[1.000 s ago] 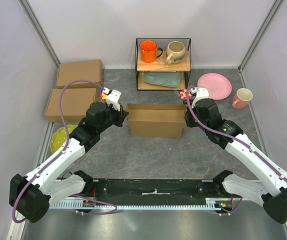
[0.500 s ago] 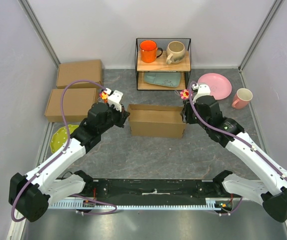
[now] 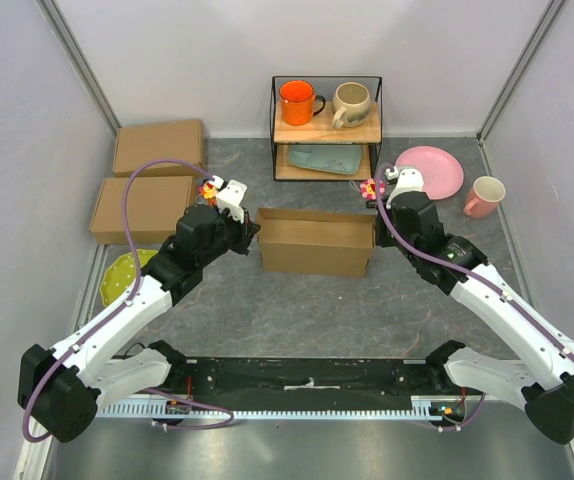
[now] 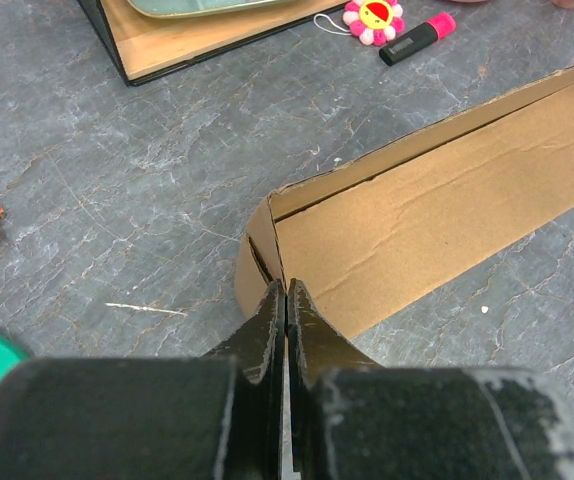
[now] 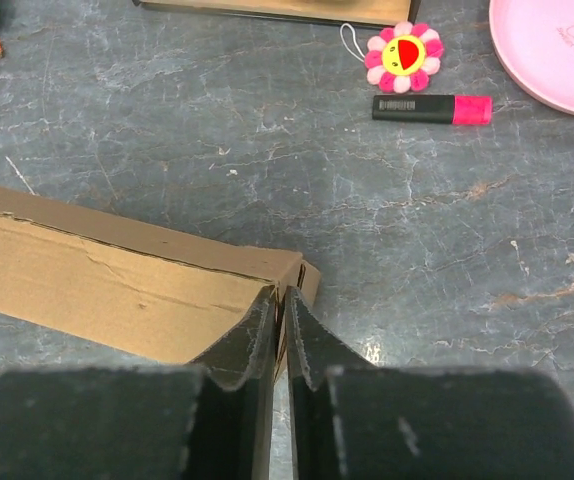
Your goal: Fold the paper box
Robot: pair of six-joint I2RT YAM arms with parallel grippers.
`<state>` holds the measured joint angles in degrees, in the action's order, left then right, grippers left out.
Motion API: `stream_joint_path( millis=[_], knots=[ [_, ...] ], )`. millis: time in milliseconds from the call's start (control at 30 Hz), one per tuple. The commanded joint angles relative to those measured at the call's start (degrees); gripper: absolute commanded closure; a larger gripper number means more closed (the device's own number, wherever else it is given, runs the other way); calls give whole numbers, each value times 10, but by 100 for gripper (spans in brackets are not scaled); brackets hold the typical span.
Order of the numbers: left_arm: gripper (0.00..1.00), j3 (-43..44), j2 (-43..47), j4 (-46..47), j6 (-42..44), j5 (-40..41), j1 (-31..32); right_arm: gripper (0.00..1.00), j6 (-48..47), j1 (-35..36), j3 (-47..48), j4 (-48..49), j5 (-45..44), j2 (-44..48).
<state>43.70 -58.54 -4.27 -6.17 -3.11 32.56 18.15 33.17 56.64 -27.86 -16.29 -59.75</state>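
Your paper box [image 3: 314,242] sits at the middle of the top view, on the grey table [image 3: 307,310]. It is a shallow brown trough, open at the top, with its long side running left to right. It lies just below the wire rack [image 3: 326,128].

Your left gripper [image 3: 251,232] is at the box's left end. In the left wrist view its fingers are pressed flat together, with only a hairline between them. The tips touch the near corner, where the short end wall meets the long wall. The box runs from there toward the upper right of that frame. You cannot tell whether any cardboard is caught between the tips.

Your right gripper [image 3: 374,232] is at the box's right end. In the right wrist view its fingers are almost together and straddle the end corner, and a thin strip of brown shows between them, so they are pinching the cardboard there. The box stretches away to the left edge of that frame.

A pink marker [image 5: 432,108] and a flower charm [image 5: 404,47] lie on the table beyond that corner, well apart from the box.
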Motion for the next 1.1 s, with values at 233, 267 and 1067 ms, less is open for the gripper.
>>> stream_joint_path(
  millis=[233,267,1067],
  knots=[
    [98,-2,-8,-14,-9,-16,7,94,3,3,-53,19,6,16],
    [98,0,-7,-14,-10,-15,7,95,4,3,-58,20,9,17],
    [84,79,-22,-50,3,29,6,94,2,3,-56,21,18,17]
  ],
)
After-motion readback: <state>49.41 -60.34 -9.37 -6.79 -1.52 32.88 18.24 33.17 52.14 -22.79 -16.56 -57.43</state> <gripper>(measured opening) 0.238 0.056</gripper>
